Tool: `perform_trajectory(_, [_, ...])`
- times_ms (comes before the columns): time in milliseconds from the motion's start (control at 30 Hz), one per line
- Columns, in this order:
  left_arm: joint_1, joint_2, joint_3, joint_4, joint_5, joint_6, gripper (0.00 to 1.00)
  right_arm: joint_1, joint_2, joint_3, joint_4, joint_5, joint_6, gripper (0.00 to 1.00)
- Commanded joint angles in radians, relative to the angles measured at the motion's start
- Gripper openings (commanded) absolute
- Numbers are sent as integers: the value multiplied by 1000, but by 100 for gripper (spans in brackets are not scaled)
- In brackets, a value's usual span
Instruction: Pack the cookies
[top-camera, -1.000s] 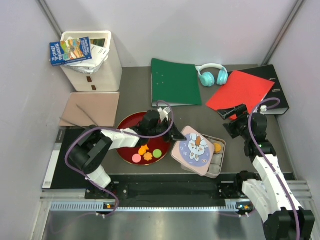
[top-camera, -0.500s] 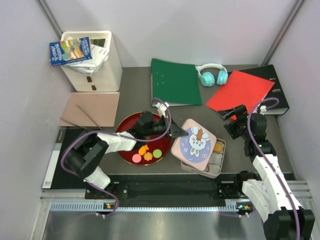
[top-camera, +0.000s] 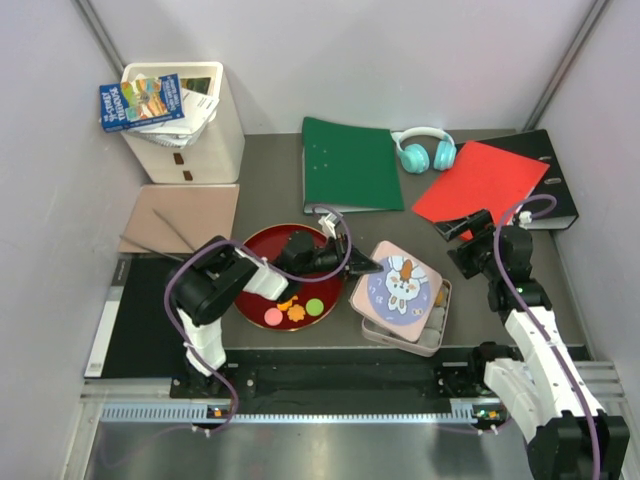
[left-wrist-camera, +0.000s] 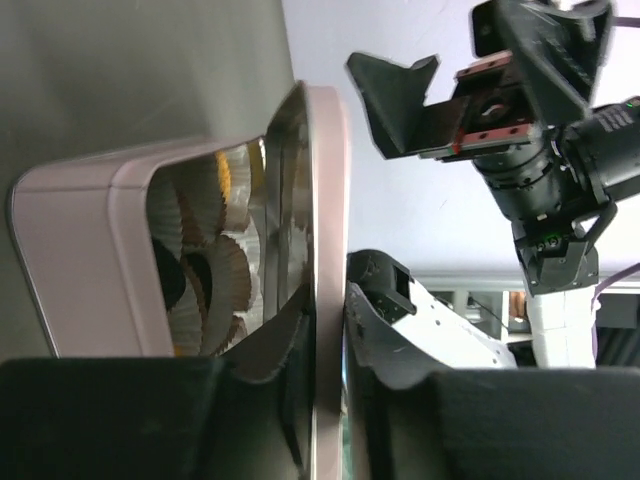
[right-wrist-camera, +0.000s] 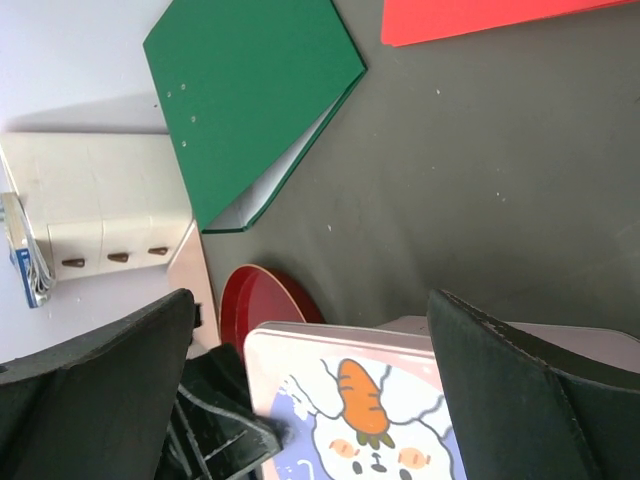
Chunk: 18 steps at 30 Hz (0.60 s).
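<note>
Pinching pink tin lid: left jaws | right jaws wide, empty | fluted liners

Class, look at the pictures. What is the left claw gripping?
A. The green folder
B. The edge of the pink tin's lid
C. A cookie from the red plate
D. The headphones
B: the left wrist view shows the left claw with its fingers on either side of the edge of the lid, which is held at a tilt over the tin.
</note>
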Motion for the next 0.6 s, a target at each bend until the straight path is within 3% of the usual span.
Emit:
perform_trajectory(0, [5, 39, 73, -20, 97, -68, 26, -12, -2, 51, 25, 15, -17, 99])
perform_trajectory(100, [11, 25, 88, -97, 111, -27, 34, -12, -2, 55, 25, 19, -24, 99])
perform_trajectory(333, [12, -26, 201, -547, 99, 217, 51, -12, 2, 66, 20, 35, -44, 99])
perform_trajectory(367, [12, -26, 220, -680, 93, 249, 53, -12, 2, 68, 19, 38, -46, 99])
perform_trajectory(567, [14, -10, 346, -1002, -1, 453, 63, -12, 0, 69, 17, 45, -55, 99])
